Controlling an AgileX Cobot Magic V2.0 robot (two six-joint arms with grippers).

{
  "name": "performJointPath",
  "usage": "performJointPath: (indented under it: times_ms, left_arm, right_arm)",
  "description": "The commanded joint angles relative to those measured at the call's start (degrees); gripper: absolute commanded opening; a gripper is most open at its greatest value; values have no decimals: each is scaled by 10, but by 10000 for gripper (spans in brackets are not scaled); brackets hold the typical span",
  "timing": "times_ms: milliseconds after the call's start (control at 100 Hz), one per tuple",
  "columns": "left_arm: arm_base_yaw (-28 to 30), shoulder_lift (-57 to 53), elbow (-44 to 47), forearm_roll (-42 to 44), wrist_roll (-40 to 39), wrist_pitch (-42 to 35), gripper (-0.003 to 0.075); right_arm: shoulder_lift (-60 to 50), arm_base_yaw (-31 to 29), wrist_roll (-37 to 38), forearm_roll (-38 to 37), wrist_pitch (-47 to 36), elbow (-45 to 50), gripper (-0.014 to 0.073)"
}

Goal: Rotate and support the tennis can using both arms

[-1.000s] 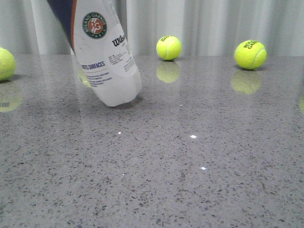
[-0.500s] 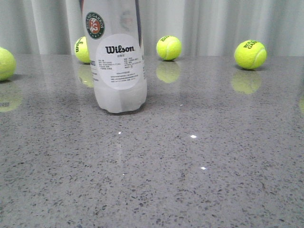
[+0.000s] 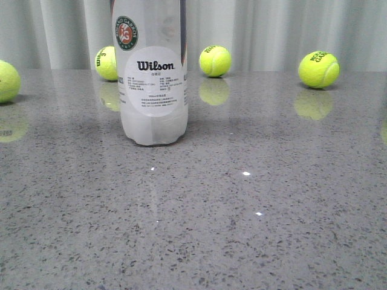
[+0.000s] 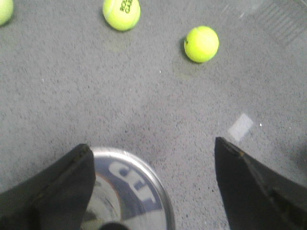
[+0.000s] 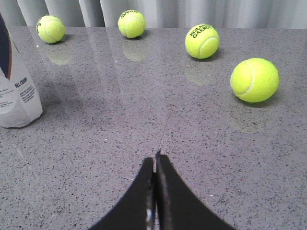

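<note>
Far left, a tennis ball (image 3: 6, 80) at the table (image 3: 272, 199) edge; next, another ball (image 3: 106, 63) just behind the tennis can (image 3: 152, 72), which stands upright on the grey stone (Wilson label facing front); left gripper (image 4: 153, 187) above the can's top, fingers spread wide, one finger apparently touching the rim, though contact is unclear; right gripper (image 5: 155, 165) well apart from the can, fingertips pressed together, holding nothing; two more balls (image 3: 214, 60) (image 3: 318, 69) near the curtain (image 3: 272, 30).
</note>
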Motion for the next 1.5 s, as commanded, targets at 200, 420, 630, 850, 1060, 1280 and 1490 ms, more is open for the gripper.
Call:
performJointPath:
  times_ms: [200, 420, 630, 850, 1060, 1280, 1490]
  left_arm:
    - [-5, -136, 31, 16, 28, -113, 90]
    - [-5, -239, 148, 59, 29, -175, -21]
    - [-5, -328, 284, 79, 29, -240, -20]
    - [-5, -416, 429, 83, 30, -333, -20]
    - [-5, -478, 522, 84, 30, -365, -21]
    - [-4, -524, 590, 104, 30, -367, -21]
    - [9, -567, 636, 130, 30, -373, -21]
  right_arm:
    - [5, -3, -1, -5, -41, -14, -57]
    - [5, -3, -1, -5, -41, -14, -57]
    - [5, -3, -1, -5, -41, -14, -57]
    - [5, -3, -1, -5, -41, -14, -57]
    - [5, -3, -1, -5, -41, -14, -57]
    - [5, -3, -1, -5, -41, -14, -57]
    - [5, -3, -1, -5, -41, -14, -57]
